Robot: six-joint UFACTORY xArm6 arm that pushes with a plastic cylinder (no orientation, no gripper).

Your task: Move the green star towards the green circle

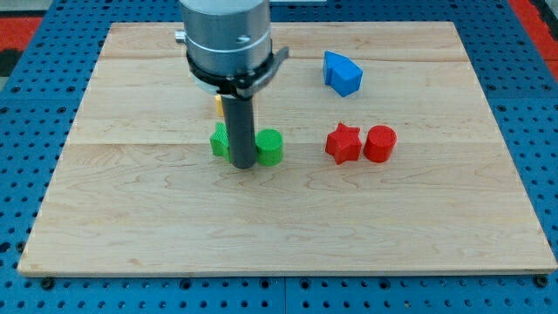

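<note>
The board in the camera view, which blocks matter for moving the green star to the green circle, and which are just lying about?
Part of the job:
green star, left of the rod
green circle, right of the rod
my tip, between the two

Just lying about:
red star
red circle
blue block
yellow block, mostly hidden behind the arm

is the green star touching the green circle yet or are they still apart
Cannot tell: my tip stands between the green star and green circle, hiding any gap.

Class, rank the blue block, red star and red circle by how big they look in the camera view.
1. blue block, largest.
2. red star and red circle: they look about alike, so I won't rank them.
</note>
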